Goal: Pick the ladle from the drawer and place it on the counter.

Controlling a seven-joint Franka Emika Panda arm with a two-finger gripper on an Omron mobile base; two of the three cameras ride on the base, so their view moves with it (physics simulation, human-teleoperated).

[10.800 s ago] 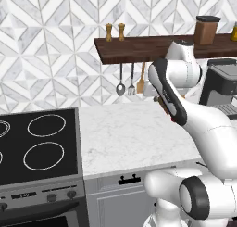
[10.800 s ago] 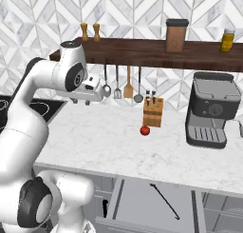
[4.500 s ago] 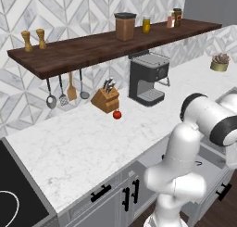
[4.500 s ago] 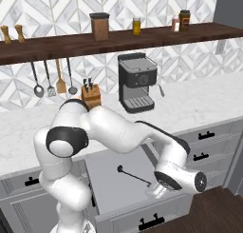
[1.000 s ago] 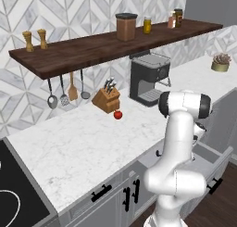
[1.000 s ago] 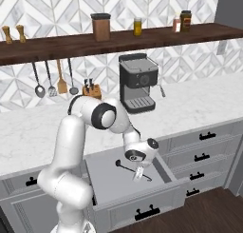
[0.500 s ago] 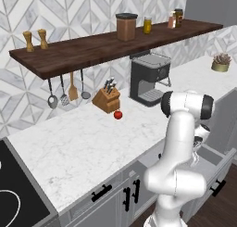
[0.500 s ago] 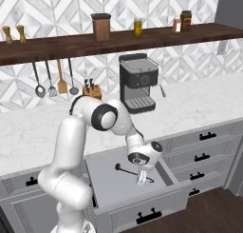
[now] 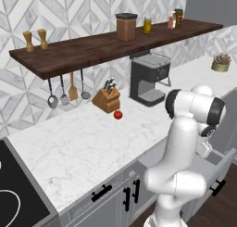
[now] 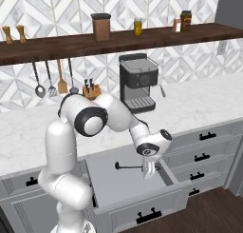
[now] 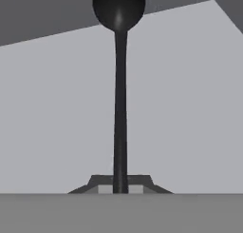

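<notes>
Low in the open drawer at the frame's lower centre, my gripper reaches the tail of the ladle, which lies flat on the pale floor. The risk: held so near the end, the long handle could pivot or slip as I lift toward the counter. My fingers flank the handle narrowly; whether they pinch it, I cannot tell.

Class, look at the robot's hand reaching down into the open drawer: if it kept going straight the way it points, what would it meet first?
Most likely the ladle: its handle runs between the fingertips of the hand. Just beneath lies the drawer floor, though depth is hard to judge.
</notes>
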